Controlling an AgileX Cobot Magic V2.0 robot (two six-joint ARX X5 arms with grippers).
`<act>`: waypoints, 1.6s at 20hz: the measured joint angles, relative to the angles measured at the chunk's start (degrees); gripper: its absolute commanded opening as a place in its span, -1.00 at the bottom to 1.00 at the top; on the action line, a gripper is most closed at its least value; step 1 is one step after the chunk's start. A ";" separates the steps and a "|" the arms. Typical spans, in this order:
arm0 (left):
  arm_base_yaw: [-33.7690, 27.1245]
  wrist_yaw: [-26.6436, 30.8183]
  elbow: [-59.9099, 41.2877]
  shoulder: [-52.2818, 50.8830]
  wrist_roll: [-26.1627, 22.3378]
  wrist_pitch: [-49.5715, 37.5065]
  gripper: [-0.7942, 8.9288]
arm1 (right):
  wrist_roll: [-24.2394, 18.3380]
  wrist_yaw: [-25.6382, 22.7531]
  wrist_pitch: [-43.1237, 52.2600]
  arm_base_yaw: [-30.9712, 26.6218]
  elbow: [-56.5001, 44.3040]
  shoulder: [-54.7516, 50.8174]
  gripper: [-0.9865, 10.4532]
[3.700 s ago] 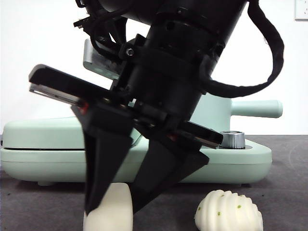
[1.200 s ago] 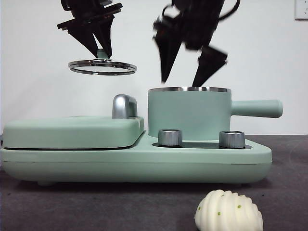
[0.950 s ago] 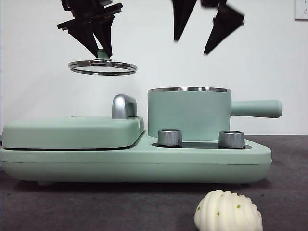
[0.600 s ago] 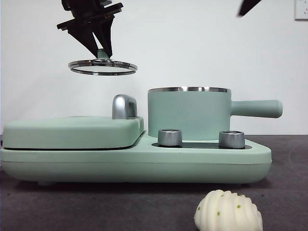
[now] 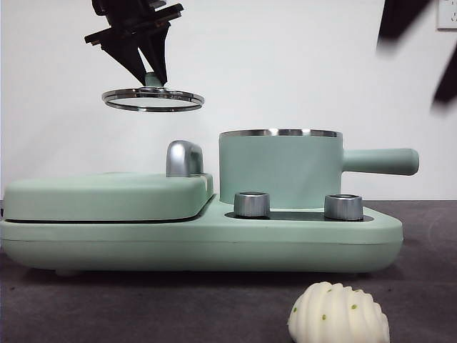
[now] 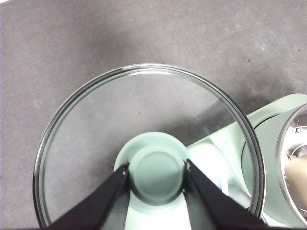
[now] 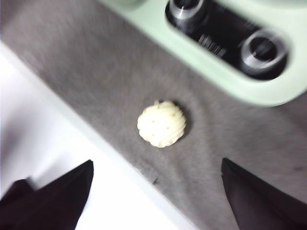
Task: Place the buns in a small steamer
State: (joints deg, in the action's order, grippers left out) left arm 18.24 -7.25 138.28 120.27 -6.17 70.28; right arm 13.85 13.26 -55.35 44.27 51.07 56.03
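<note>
My left gripper point(image 5: 151, 74) is shut on the green knob point(image 6: 156, 173) of the glass lid point(image 5: 152, 99) and holds it in the air, up and to the left of the small steamer point(image 5: 278, 168). The mint-green pot stands uncovered on the appliance. In the left wrist view a cream, smooth bun point(image 6: 298, 173) shows inside the steamer's steel rim point(image 6: 283, 158). The ridged bun point(image 5: 339, 315) with green flecks lies on the dark mat in front of the appliance. My right gripper point(image 7: 156, 163) hangs open and empty high above this ridged bun point(image 7: 161, 123), and shows blurred at the top right of the front view.
The mint-green appliance base point(image 5: 200, 243) carries a flat griddle lid point(image 5: 107, 194) with a chrome handle point(image 5: 184, 158) on its left and two steel knobs point(image 5: 252, 204) at its front. The steamer's long handle point(image 5: 378, 161) points right. The mat's edge point(image 7: 96, 139) runs close to the ridged bun.
The smooth bun is gone from the mat. My right gripper rose from above the steamer, left the view up and right, and shows again blurred at the top right. The held lid stayed still.
</note>
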 measured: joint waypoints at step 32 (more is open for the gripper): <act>0.22 0.00 0.00 0.00 0.24 0.00 -0.65 | 2.25 -5.60 -0.96 0.07 21.70 19.63 -0.59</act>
State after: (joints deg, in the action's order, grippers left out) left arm 18.46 -7.25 138.28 120.27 -5.93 70.28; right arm 16.10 7.66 -56.31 44.34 72.77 75.66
